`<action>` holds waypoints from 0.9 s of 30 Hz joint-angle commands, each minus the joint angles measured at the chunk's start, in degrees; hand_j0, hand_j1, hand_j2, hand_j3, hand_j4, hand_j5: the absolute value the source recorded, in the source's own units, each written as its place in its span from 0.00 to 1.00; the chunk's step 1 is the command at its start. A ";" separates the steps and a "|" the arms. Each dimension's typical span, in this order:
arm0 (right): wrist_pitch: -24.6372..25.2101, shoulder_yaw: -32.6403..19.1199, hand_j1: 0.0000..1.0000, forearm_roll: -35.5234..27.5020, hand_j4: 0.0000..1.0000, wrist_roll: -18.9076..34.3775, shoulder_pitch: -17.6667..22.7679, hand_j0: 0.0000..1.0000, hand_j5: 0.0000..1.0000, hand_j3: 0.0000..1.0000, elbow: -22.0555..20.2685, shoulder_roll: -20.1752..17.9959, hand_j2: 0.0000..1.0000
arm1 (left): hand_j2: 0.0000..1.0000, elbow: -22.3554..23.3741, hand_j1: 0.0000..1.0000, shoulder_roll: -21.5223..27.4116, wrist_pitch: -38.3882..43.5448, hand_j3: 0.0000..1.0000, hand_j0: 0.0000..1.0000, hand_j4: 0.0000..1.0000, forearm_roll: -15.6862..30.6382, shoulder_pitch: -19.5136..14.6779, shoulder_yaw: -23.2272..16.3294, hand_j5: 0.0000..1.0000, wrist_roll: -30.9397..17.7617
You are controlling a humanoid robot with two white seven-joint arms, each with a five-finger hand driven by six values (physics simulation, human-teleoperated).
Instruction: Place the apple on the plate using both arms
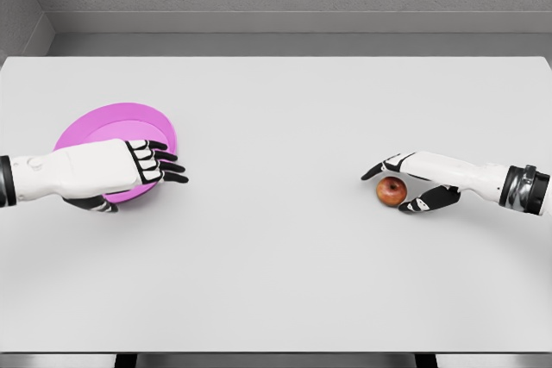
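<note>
Apple first: small round red apple [392, 190] sits on the pale grey flat surface [285, 127], right of centre, and the right hand [412, 184] is reaching over it from the right, still open; white-and-black fingers [385, 166] arch over the top and far side of the fruit, thumb comes in low on the near side, so the fruit sits between them; both look close to it but not yet closed on it, and it still rests on the surface; right arm comes in from the right edge, white forearm with a dark wrist band.

Over on the left, round flat magenta-pink plate [116, 131] lies well apart from the apple, near the left edge of the surface; left hand [142, 168] is held open over it, fingers reaching out above the rim with dark tips pointing right, thumb out at the lower edge; plate looks tilted, far rim raised a little toward the back wall, but that is hard to judge; left forearm enters from the left edge.

Writing, brands, labels: none legible on apple, plate, hands or surface.
</note>
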 commanded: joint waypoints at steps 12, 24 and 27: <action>0.14 -0.02 0.64 -0.32 0.64 -0.02 -0.35 0.64 0.64 0.64 1.12 0.00 0.64 | 1.00 0.00 1.00 0.06 0.07 1.00 1.00 1.00 0.35 -0.09 0.04 1.00 0.01; 0.14 -0.46 0.54 -0.58 0.54 -0.02 -0.53 0.54 0.54 0.54 1.83 0.97 0.54 | 1.00 0.00 1.00 0.06 0.07 1.00 1.00 1.00 0.35 -0.09 0.04 1.00 0.01; 0.14 -0.55 0.53 -0.76 0.53 -0.02 -0.79 0.53 0.53 0.53 1.83 0.97 0.53 | 1.00 0.00 1.00 0.06 0.07 1.00 1.00 1.00 0.35 -0.09 0.04 1.00 0.01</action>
